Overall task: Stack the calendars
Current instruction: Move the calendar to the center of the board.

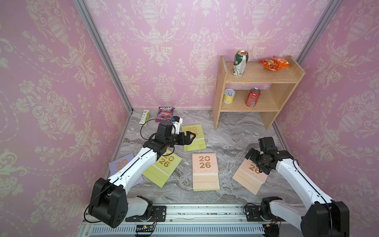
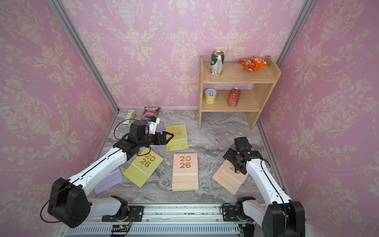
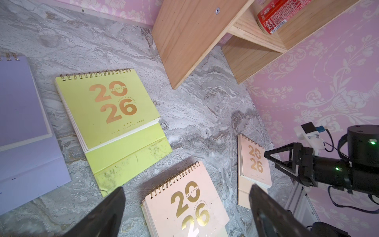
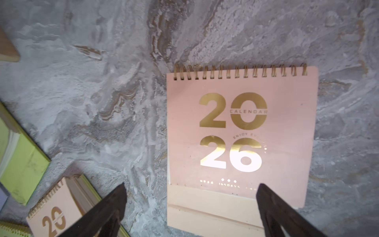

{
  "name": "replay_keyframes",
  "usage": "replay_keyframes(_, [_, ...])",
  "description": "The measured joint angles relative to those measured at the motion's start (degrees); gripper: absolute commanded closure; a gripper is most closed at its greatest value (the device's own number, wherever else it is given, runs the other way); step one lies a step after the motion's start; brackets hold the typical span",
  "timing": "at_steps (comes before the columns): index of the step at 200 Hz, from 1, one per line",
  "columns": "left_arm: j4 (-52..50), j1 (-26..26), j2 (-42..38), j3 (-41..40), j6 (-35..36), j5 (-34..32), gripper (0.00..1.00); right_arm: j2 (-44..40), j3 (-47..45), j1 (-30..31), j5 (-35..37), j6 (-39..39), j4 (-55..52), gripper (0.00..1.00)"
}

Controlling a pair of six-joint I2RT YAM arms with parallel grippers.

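Note:
Several flat calendars with gold "2026" lie on the marble table. One yellow-green calendar (image 1: 194, 145) lies far back and another (image 1: 162, 170) lies nearer, partly under my left arm. A lilac calendar (image 1: 118, 164) is at the left, and a second lilac one (image 3: 20, 112) lies beside the far yellow-green one. A peach calendar (image 1: 205, 170) is in the middle, with a green edge showing beneath it. Another peach calendar (image 4: 242, 131) lies at the right. My left gripper (image 1: 190, 136) hangs open and empty above the far yellow-green calendar. My right gripper (image 4: 191, 184) hovers open and empty over the right peach calendar.
A wooden shelf (image 1: 256, 78) stands at the back right with cans and an orange snack bag on it. A purple pouch (image 1: 166, 113) and a small white-green box (image 1: 144, 117) lie in the back left corner. Pink walls close in on three sides.

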Motion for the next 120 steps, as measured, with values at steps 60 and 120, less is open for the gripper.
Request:
replay_keyframes(60, [-0.6, 0.0, 1.1, 2.8, 1.1, 1.5, 0.03, 4.0, -1.2, -5.3, 0.2, 0.9, 0.0, 0.00])
replay_keyframes(120, [-0.3, 0.0, 2.4, 4.8, 1.3, 4.3, 0.02, 0.0, -9.2, -7.3, 1.0, 5.9, -0.1, 0.00])
